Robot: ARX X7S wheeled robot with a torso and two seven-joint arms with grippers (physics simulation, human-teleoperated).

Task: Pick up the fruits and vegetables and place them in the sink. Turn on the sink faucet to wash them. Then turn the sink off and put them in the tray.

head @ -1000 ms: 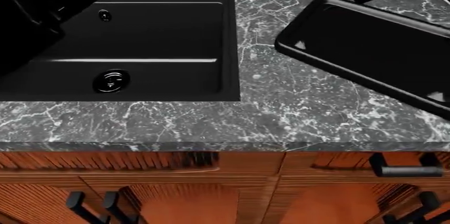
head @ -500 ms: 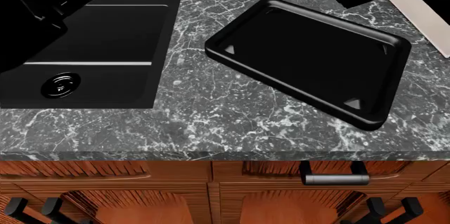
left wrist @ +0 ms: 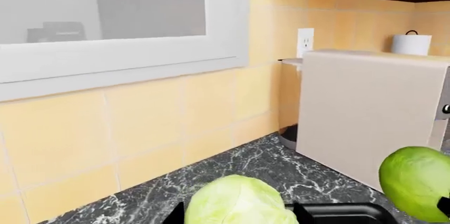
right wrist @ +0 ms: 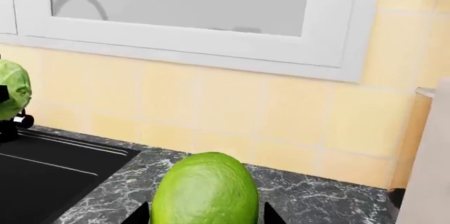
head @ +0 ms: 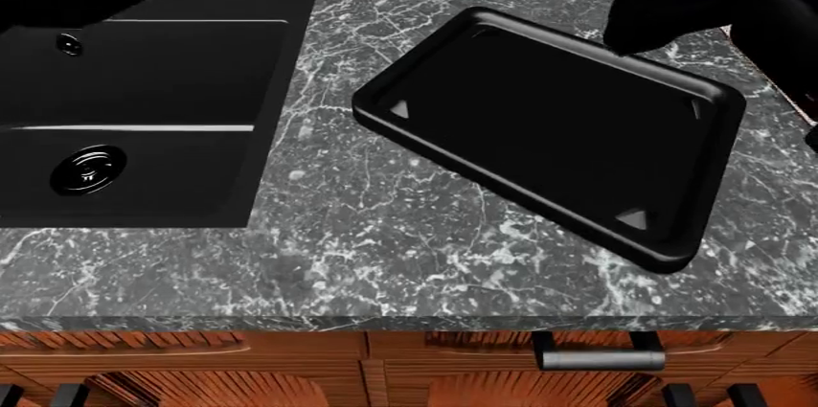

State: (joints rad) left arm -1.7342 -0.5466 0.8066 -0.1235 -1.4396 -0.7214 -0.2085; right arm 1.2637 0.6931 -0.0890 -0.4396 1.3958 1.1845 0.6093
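My left gripper (left wrist: pixel 239 216) is shut on the pale leafy sprout (left wrist: pixel 237 198), held up in the air with a black finger on each side. Gripped the same way, the smooth green lime (right wrist: pixel 204 190) sits in my shut right gripper (right wrist: pixel 205 216). Each wrist view also shows the other arm's load: the lime (left wrist: pixel 418 182) and the sprout (right wrist: pixel 12 89). In the head view the black sink (head: pixel 275 91) lies at left and the glossy tray (head: pixel 422 153) right of it. My right arm (head: pixel 665 5) hangs over the tray's far edge. The sink faucet is mostly out of view.
Grey marble counter (head: pixel 383 254) surrounds sink and tray, its front edge above wooden cabinets with a dark handle (head: pixel 599 359). A white boxy appliance (left wrist: pixel 372 113) stands against the tiled wall, with a wall outlet (left wrist: pixel 305 42) and a paper roll (left wrist: pixel 411 42) nearby.
The head view has swung right: the sink slid toward the left edge and the whole tray came into view. The right arm now overlaps the tray's far edge.
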